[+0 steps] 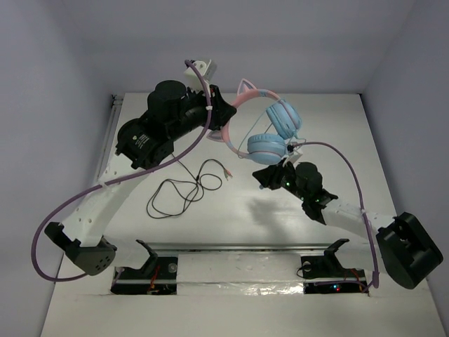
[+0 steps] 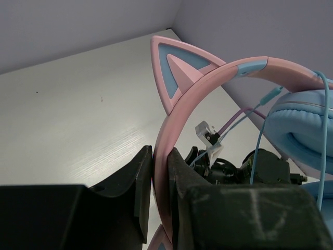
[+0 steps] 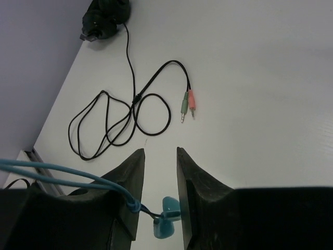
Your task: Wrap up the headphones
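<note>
The headphones [image 1: 270,123] have a pink cat-ear headband and light blue earcups, and are held up at the back of the table. My left gripper [image 1: 219,118] is shut on the pink headband [image 2: 179,125], just below one cat ear [image 2: 179,67]. A blue earcup [image 2: 302,125] shows at the right of the left wrist view. My right gripper [image 1: 270,175] sits just below the lower earcup. In the right wrist view the thin light blue cable [image 3: 57,172] runs over the left finger [image 3: 125,177], and its teal end [image 3: 167,219] is lodged between the nearly closed jaws.
A thin black cable [image 1: 184,189] lies in loose loops on the table left of centre. It ends in pink and green plugs [image 3: 188,101]. Its other end runs to a black object [image 3: 106,15] near the left wall. The back and side walls stand close.
</note>
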Robot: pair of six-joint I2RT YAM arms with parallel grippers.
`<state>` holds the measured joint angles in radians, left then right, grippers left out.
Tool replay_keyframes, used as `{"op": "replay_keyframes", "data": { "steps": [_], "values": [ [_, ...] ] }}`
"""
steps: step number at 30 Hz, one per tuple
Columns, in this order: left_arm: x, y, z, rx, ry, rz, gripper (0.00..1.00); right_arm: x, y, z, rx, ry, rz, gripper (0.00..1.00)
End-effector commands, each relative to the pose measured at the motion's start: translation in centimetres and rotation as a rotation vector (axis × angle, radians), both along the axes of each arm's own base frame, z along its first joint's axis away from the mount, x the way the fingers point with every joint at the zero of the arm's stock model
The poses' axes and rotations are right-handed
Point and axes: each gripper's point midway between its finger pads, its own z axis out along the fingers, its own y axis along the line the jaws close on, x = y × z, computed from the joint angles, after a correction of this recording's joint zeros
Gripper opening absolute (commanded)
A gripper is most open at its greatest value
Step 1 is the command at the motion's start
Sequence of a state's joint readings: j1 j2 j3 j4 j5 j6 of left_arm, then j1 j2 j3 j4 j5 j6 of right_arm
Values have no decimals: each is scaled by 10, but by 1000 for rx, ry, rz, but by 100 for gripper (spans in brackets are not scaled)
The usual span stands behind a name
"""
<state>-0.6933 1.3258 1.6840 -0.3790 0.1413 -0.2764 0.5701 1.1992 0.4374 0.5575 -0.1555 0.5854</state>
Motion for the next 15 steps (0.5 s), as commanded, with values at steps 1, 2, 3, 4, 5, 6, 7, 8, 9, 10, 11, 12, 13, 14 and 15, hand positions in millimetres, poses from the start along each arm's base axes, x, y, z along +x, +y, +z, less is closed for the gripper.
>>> {"op": "replay_keyframes", "data": {
  "steps": [1, 2, 3, 4, 5, 6, 7, 8, 9, 10, 11, 12, 13, 14, 15],
  "values": [
    [0, 0, 61, -174, -112, 13, 0, 5, -8, 16, 48, -38, -62, 36],
    [1, -1, 61, -175, -111, 14, 0, 4, -10, 17, 49, -39, -69, 36],
    [2, -1, 60, -176, -110, 16, 0, 4, -11, 16, 46, -35, -75, 36],
    [3, -1, 59, -177, -110, 21, 0, 4, -12, 15, 46, -33, -78, 35],
    [3, -1, 61, -182, -113, 22, 0, 3, -12, 15, 47, -31, -77, 27],
    [4, -1, 59, -183, -110, 24, 0, 3, -11, 14, 52, -20, -79, 22],
    [5, -1, 58, -186, -105, 30, 0, 3, -11, 11, 52, -11, -77, 20],
    [7, -1, 54, -189, -100, 41, 0, 2, -10, 9, 54, -3, -74, 17],
    [8, -1, 53, -196, -96, 46, 0, 1, -10, 7, 57, 5, -74, 13],
    [10, 0, 50, -212, -77, 64, 0, 2, -11, 5, 60, 16, -82, 6],
    [13, -1, 43, -232, -70, 77, 0, 2, -11, 1, 51, 36, -88, 0],
    [15, -1, 40, -253, -59, 90, 0, 3, -11, 0, 50, 45, -90, 0],
    [17, -1, 35, -271, -46, 102, 0, 4, -9, 0, 61, 60, -93, 0],
    [21, 1, 38, -323, -41, 132, 0, 4, -8, 1, 69, 67, -90, 0],
    [26, 2, 21, -315, -14, 162, 0, 1, -2, 2, 81, 78, -77, 0]
  ]
}}
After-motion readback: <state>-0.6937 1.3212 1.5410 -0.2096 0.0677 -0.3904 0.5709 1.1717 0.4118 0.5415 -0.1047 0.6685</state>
